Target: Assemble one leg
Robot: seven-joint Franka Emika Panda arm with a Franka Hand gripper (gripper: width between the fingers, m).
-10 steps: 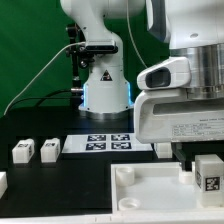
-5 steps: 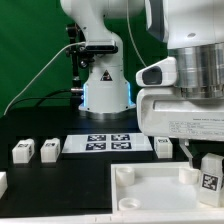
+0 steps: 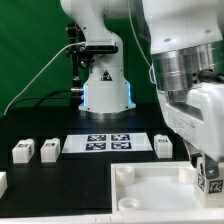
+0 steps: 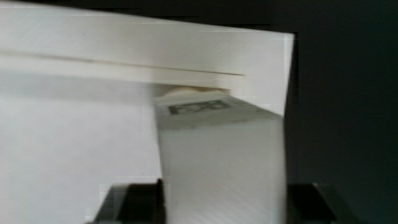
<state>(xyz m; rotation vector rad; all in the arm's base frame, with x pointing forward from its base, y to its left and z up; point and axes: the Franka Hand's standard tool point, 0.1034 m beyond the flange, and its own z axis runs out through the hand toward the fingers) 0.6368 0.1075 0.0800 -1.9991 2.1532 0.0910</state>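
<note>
My gripper is shut on a leg, a small white block with a black-and-white tag, at the exterior view's lower right. It holds the leg tilted over the near right corner of the large white square tray-like piece. In the wrist view the leg runs out from between the two dark fingers, and its tagged end lies close to the edge of the white piece. I cannot tell whether the leg touches a corner socket.
Two loose legs stand at the exterior view's left, and another stands to the right of the marker board. A white part is cut off by the left edge. The robot base stands behind.
The wrist has rotated. The held leg has tilted over the tray-like piece's right corner.
</note>
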